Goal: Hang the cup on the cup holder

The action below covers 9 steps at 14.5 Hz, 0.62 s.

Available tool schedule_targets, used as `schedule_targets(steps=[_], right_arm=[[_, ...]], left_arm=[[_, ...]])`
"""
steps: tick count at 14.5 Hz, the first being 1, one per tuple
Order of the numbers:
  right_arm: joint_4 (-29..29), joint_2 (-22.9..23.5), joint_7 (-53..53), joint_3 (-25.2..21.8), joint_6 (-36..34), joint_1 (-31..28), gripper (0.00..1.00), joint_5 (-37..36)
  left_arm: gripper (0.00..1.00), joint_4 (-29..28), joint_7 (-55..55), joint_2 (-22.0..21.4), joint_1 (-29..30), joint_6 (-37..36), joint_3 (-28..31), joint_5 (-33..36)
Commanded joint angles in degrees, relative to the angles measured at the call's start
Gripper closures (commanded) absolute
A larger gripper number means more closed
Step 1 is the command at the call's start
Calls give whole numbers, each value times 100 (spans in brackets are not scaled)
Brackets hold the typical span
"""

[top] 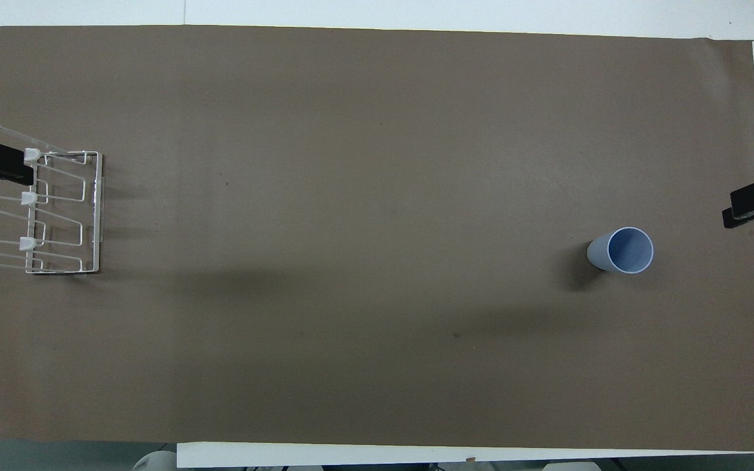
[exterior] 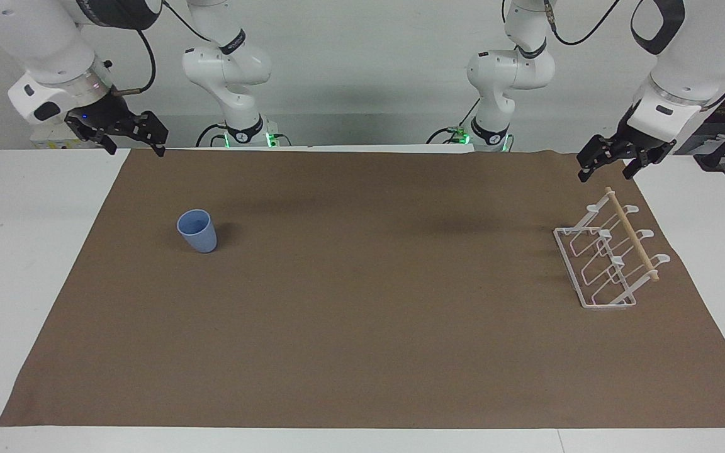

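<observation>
A light, stiff blue cup (exterior: 197,231) is standing upright on the desk (exterior: 362,352); gripping its rim looks easiest. Both pincers are hanging spread.

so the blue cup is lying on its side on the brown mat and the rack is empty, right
Not quite: the blue cup stands upright on the brown mat, mouth up, as the facing view shows. The rest holds: the white wire rack has nothing hanging on it.
</observation>
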Motion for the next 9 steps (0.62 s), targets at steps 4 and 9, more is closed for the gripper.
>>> schedule_targets(steps=[4, 9], right_arm=[[-12, -23, -39, 27, 73, -69, 0, 86], [-74, -58, -108, 53, 196, -25, 0, 33]], left_arm=[[0, -133, 44, -155, 46, 16, 35, -37], [0, -125, 53, -155, 11, 8, 26, -37]])
